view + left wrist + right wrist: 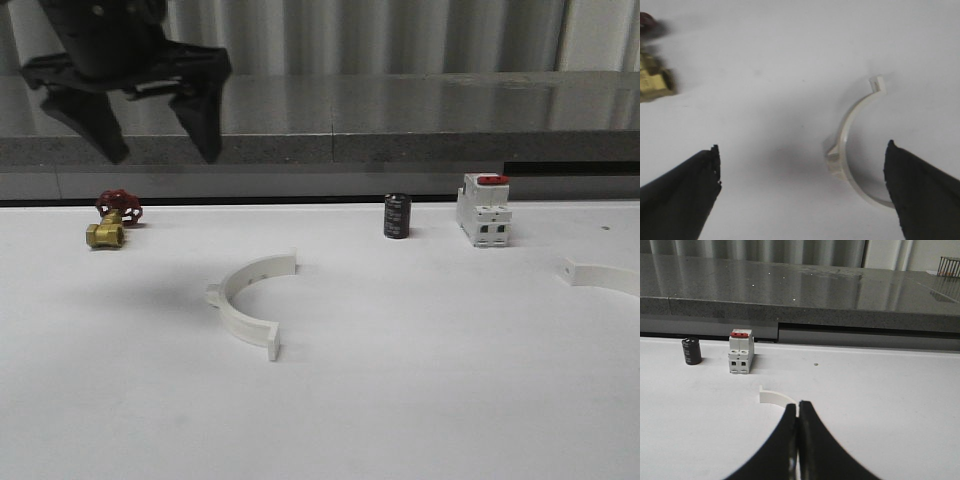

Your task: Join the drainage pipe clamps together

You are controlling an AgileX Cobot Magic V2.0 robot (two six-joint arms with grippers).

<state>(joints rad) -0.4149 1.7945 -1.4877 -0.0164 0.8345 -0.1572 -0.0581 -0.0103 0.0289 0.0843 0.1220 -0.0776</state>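
One white half-ring drainage pipe clamp lies flat on the white table, left of centre, its open side facing right. My left gripper hangs open high above and behind it, holding nothing. In the left wrist view this clamp lies between the spread fingers, close to one finger, and the left gripper is well above it. The second clamp half lies at the table's right edge. My right gripper is shut on nothing above the table, with that clamp lying beyond its fingertips.
A brass valve with a red handle sits at the back left. A small black cylinder and a white breaker with a red top stand at the back. A grey ledge runs behind the table.
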